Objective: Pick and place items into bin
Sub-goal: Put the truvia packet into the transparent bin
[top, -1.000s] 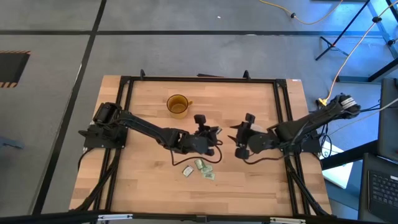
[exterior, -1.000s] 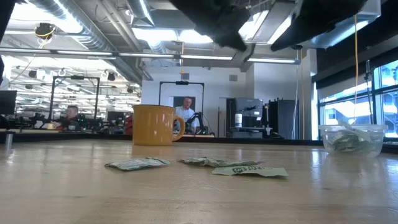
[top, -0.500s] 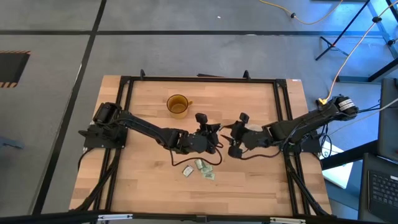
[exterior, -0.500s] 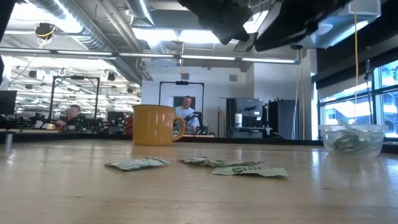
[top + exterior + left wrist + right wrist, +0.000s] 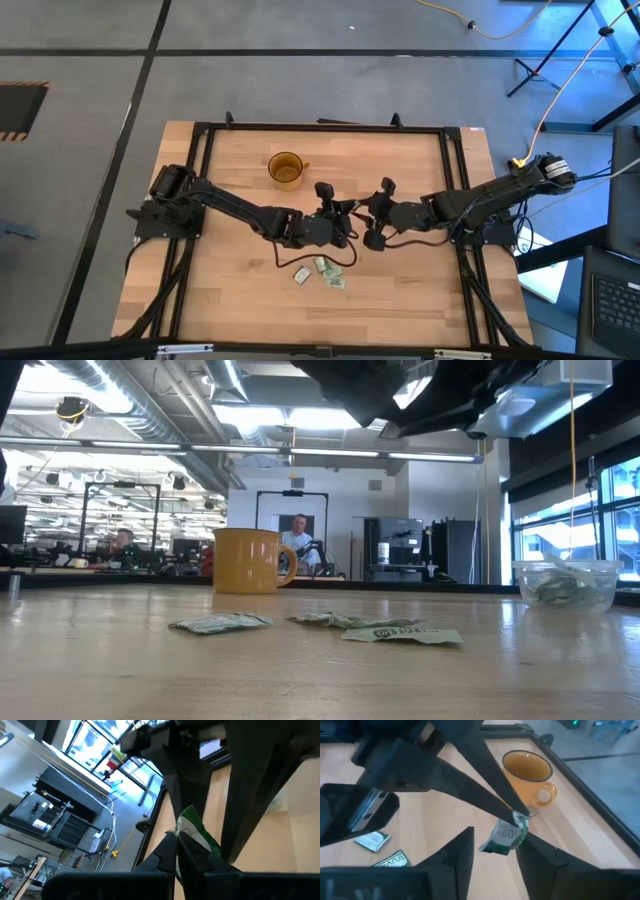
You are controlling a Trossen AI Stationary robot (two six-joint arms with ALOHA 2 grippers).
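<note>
Nearest the table's (image 5: 230, 300) front edge lie four green-and-white packets (image 5: 321, 271), close together on the bare wood. Above and just behind them the two hands meet in mid-air. The left hand (image 5: 347, 208) is pressed together, pinching a fifth packet (image 5: 507, 836) by its upper corner; the right hand (image 5: 374, 210) is spread, its fingers (image 5: 456, 854) on either side of that hanging packet without gripping it. Such a packet looks very light, thin and crinkly, likely to slip or fold, so I would take it flat across the middle rather than at an edge. Farther back stands one amber mug (image 5: 286, 170). One clear bin (image 5: 565, 584), seen only from table height, holds more packets, too jumbled to count.
</note>
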